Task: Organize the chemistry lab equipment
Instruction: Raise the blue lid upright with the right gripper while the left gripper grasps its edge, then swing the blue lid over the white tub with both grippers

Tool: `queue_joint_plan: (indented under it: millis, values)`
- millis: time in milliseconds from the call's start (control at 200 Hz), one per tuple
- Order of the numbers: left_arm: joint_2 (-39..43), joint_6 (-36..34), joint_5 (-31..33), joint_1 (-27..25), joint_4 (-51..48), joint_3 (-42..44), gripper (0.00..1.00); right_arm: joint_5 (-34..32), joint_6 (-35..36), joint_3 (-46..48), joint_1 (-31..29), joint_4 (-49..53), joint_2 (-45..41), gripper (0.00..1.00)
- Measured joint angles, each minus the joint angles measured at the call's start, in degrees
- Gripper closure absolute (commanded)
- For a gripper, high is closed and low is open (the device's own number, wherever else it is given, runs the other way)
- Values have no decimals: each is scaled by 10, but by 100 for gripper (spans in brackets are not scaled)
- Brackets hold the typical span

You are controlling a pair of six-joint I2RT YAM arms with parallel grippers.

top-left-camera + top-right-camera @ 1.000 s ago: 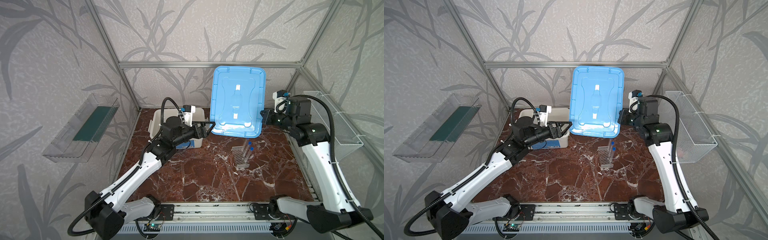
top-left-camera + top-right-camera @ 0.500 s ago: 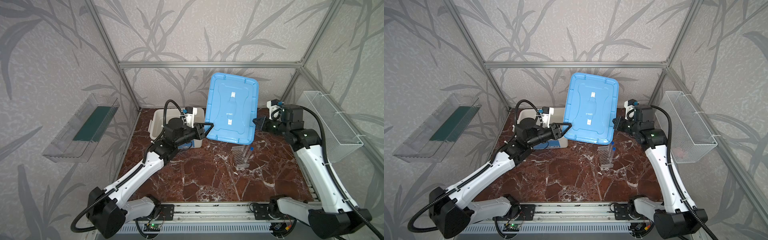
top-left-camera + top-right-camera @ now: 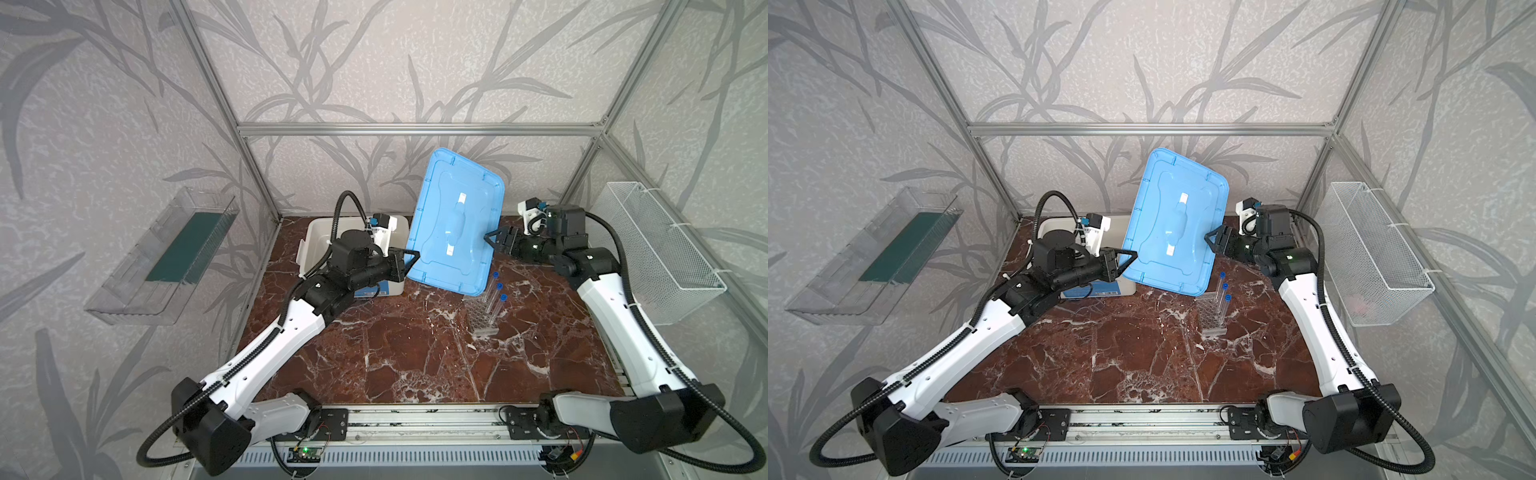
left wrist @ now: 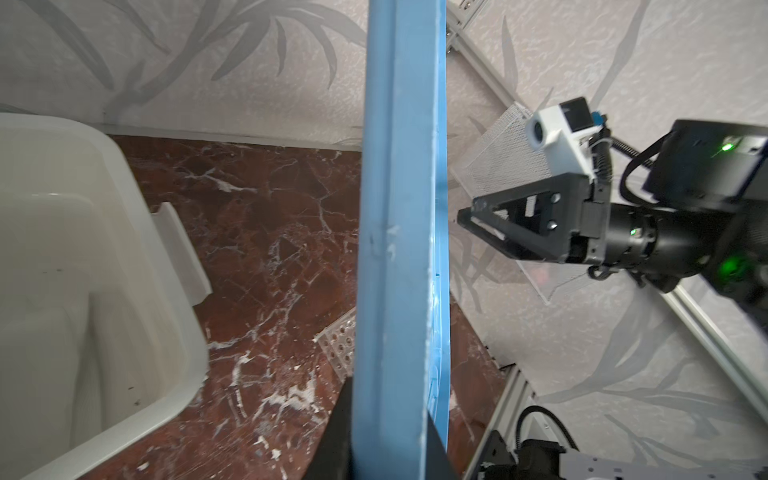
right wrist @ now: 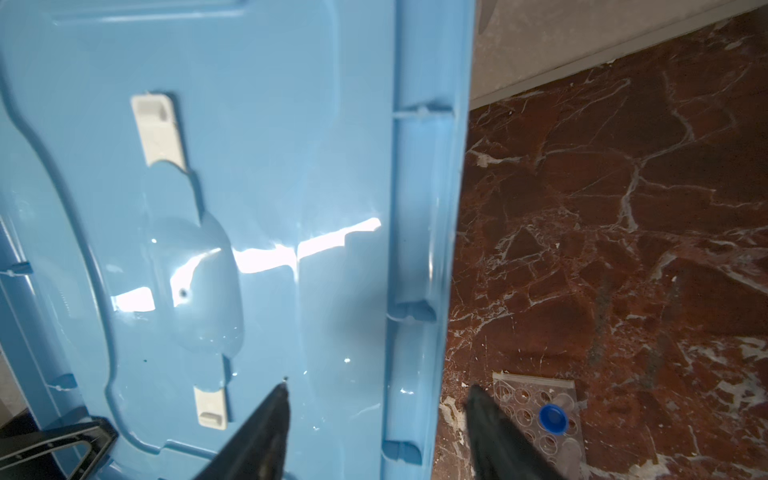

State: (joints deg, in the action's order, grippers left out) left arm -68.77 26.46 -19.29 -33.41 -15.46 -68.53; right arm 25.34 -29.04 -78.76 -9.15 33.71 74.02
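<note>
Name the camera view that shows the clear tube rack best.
In both top views the clear rack shows whole, three blue-capped tubes standing in it. The right wrist view crops it, showing one cap; the left wrist view catches only a corner beside the blue lid.

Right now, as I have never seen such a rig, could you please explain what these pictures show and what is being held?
These are two robot arms mounted along the front of a marble table, each ending in a two-fingered pincer. Both top views come from one camera head above, looking down on the whole scene. The two wrist views come from small cameras on the arms, looking out along the pincers. On the table stand an open white tub at the back left and a clear rack holding three blue-capped tubes. The left pincer is closed on one edge of the blue lid, holding it tilted in the air. The right pincer is open beside the opposite edge, gripping nothing.
</note>
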Motion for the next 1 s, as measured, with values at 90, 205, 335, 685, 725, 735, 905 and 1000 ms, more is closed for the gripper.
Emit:
queue_joint_plan:
  millis: [90, 205, 335, 685, 725, 735, 905, 1000]
  values:
    - [0, -77, 62, -1, -87, -62, 100, 3, -12, -12, -1, -1, -9, 1]
    - [0, -173, 130, -1, -155, -141, 100, 14, -34, -61, -1, 1, -12, 1]
    - [-4, -271, 191, -2, -189, -199, 100, 27, -51, -168, -1, 8, 21, 1]
    - [-22, -541, 362, -24, -121, -151, 100, 65, -128, -252, -1, -23, 85, 0]
    - [-22, -569, 376, -26, -113, -137, 100, 74, -136, -261, -1, -28, 95, 0]
    - [-22, -574, 379, -27, -111, -134, 100, 76, -139, -264, -1, -28, 98, 0]
    - [-4, -673, 423, -54, -65, -80, 100, 82, -144, -328, -7, -14, 152, 1]
    - [14, -718, 446, -74, -41, -42, 100, 82, -143, -361, -14, 3, 177, 4]
